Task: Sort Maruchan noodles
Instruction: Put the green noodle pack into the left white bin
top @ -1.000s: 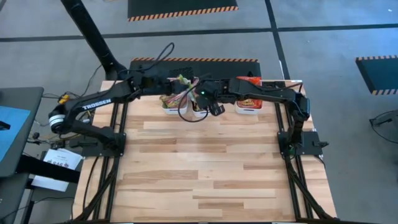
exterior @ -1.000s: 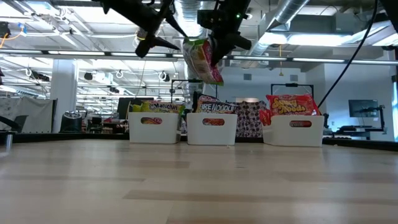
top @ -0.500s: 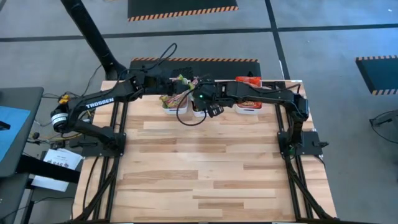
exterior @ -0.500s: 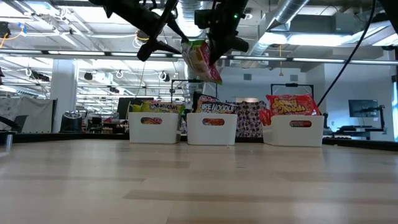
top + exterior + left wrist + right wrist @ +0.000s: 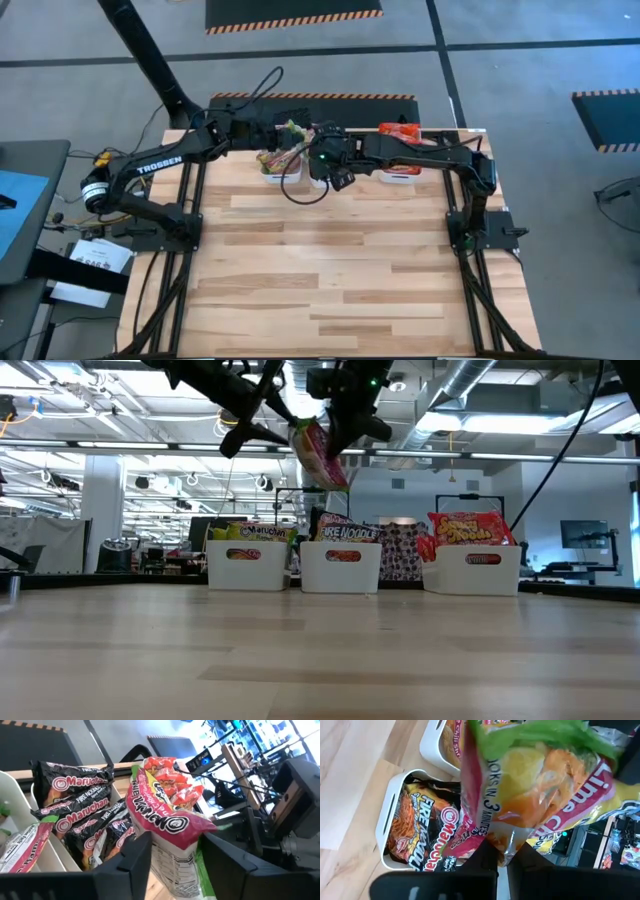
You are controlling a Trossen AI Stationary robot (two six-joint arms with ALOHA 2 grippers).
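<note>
While the right gripper (image 5: 340,432) pinched the green-yellow crinkly plastic noodle packet (image 5: 318,453) high above the middle white plastic tray (image 5: 341,567), the left gripper (image 5: 175,862) stood spread around it — a mistimed handover could drop it into the wrong tray.

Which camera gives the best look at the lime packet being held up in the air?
The right wrist view: the green-yellow packet fills it, pinched in the right claw. The low view shows it hanging small above the trays, the left wrist view shows its pink-red face, and the high view mostly hides it.
</note>
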